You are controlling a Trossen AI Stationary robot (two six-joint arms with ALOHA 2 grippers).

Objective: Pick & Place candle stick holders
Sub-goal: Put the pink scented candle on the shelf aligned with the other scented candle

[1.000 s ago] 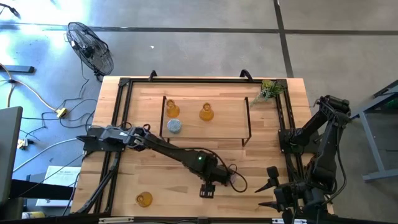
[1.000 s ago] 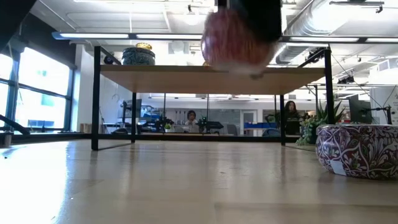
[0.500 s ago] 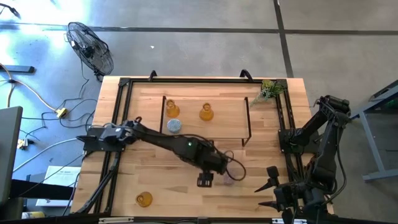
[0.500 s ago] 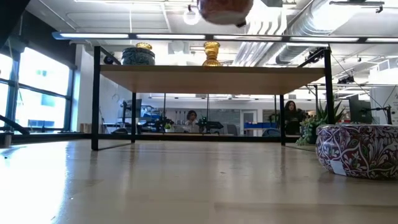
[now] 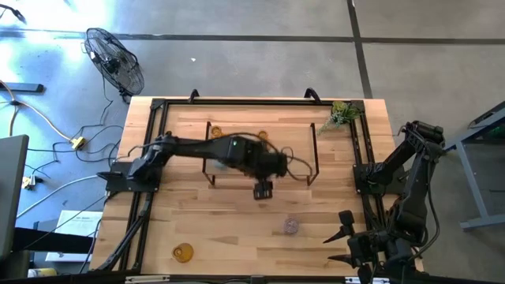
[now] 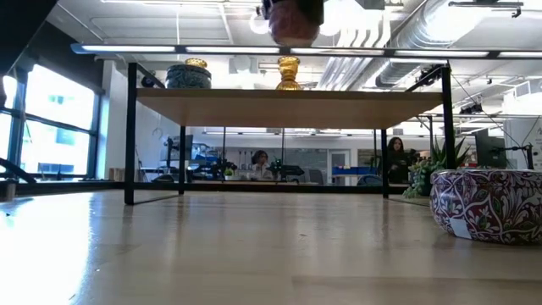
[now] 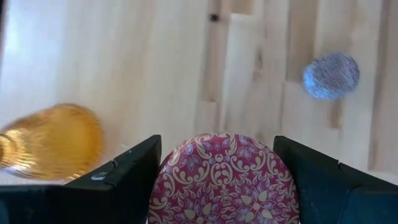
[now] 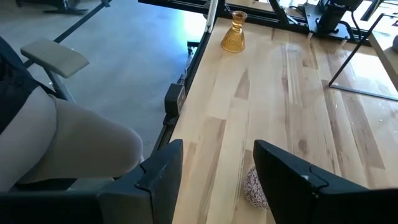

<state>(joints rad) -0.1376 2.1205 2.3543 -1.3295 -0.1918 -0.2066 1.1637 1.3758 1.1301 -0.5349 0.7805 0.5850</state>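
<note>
My left gripper (image 5: 263, 190) hangs just in front of the raised wooden shelf (image 5: 288, 150), shut on a pink patterned candle stick holder (image 7: 222, 177). The low view shows this holder (image 6: 292, 20) high above the table. On the shelf stand two amber holders (image 5: 217, 131) (image 5: 263, 137) and a blue one (image 7: 331, 76), which my arm partly hides in the high view. A purple holder (image 5: 291, 226) and a third amber one (image 5: 183, 252) sit on the table. My right gripper (image 5: 341, 239) waits open at the near right. My left gripper pinches the pink holder by its round sides (image 7: 168, 182) between its two fingers (image 7: 124, 183). The fingers slant steeply down from above. The holder is lifted clear of the table and the shelf.
A green plant sprig (image 5: 341, 116) lies at the far right corner. The shelf stands on black legs (image 6: 129, 135) with open room beneath. Bare wood shows on the shelf's right half (image 5: 296, 138). A fan (image 5: 114, 61) stands on the floor beyond the table.
My left gripper has risen and gone from the near middle of the table toward the far edge, up to the shelf's front, carrying the pink holder with it. The purple holder, hidden under the arm before, now shows on the table.
</note>
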